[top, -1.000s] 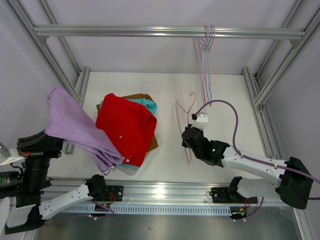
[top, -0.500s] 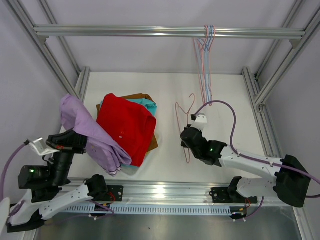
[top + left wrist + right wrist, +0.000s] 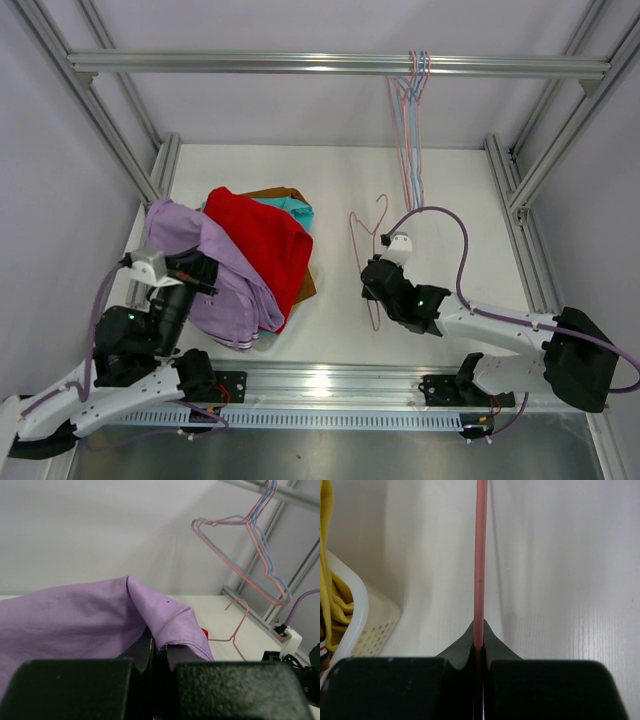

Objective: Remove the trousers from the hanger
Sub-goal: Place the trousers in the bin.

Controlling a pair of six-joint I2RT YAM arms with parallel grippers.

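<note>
The top view looks down from above and behind the arms over the whole table (image 3: 340, 170). The left wrist camera faces level, tight behind the lilac trousers (image 3: 75, 610), toward the hanging hangers (image 3: 260, 545), which the top view shares. The right wrist camera looks close along the pink hanger (image 3: 480, 555).

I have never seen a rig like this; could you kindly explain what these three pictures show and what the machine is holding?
It is two robot arms, left arm and right arm, bolted at a table's near edge. One picture looks down from above; the other two come from cameras on the wrists. On the table lies a pile of trousers, red on top. The left gripper is shut on lilac trousers draped over that pile. The right gripper is shut on a pink hanger's wire. More hangers hang from the rail.
</note>
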